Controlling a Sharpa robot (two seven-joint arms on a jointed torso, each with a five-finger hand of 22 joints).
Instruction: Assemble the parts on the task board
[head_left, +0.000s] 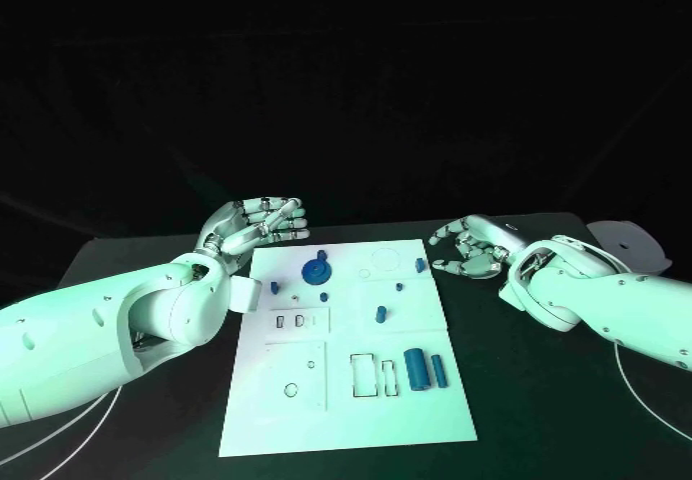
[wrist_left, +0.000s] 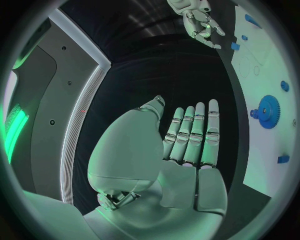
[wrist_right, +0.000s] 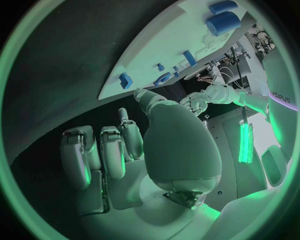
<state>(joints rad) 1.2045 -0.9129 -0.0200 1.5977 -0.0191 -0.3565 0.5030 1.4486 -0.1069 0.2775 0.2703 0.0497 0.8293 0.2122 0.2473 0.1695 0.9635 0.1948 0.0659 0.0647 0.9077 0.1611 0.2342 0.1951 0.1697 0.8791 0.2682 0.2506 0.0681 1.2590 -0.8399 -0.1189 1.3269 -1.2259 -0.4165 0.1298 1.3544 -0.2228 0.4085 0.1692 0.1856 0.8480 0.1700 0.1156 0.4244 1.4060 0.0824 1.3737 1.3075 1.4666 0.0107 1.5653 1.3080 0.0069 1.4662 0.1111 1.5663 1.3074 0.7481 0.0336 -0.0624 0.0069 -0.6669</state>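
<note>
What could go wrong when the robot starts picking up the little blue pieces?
The two blue cylinders lie side by side, so fingers grabbing one might roll the other away. The small blue piece sits near the task board's edge beside the right hand; a nudge could push it off. The left hand holds nothing.

1. I see bare black table (head_left: 562, 400) beside both long edges of the task board (head_left: 346, 420).
2. My left hand (head_left: 260, 225) and right hand (head_left: 469, 247) flank its far corners.
3. The blue gear (head_left: 315, 270) and blue cylinders (head_left: 423, 370) stand proud on it.
</note>
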